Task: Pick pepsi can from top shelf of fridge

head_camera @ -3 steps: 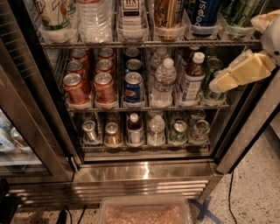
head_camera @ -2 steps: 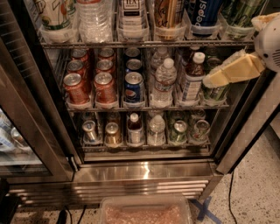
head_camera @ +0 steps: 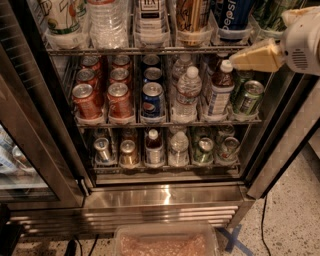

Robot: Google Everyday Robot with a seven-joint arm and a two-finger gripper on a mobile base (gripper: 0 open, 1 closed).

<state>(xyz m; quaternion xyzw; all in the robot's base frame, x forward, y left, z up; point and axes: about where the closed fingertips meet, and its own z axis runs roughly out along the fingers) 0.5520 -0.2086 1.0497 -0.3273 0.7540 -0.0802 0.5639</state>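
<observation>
Pepsi can [head_camera: 231,17] at the front of a clear tray on the top shelf [head_camera: 150,50], second lane from the right, white lettering turned to the open front; the tray walls appear meant to keep each lane of tall drinks upright and in file, so the can stands apart from the tan can [head_camera: 192,17] on its left and the green cans [head_camera: 270,12] on its right. Fridge [head_camera: 165,196] stands with its glass door [head_camera: 22,150] swung out to the left, leaving all racks reachable. Gripper [head_camera: 250,56] enters from the right edge on a white wrist [head_camera: 305,42], pointing left, below and to the right of the can, at about the height of the shelf's front rail and in front of the middle rack's right-hand lanes; it holds nothing, and it is open. Judged from this pose, the approach is in progress and a rise to can height is needed before any grasp. Hidden or cut off: the can's upper half and rim pass beyond the top of the view, as do all its neighbours; what stands behind it in the lane is not visible; the gripper covers the right end of the rail; the arm beyond the wrist is out of view
</observation>
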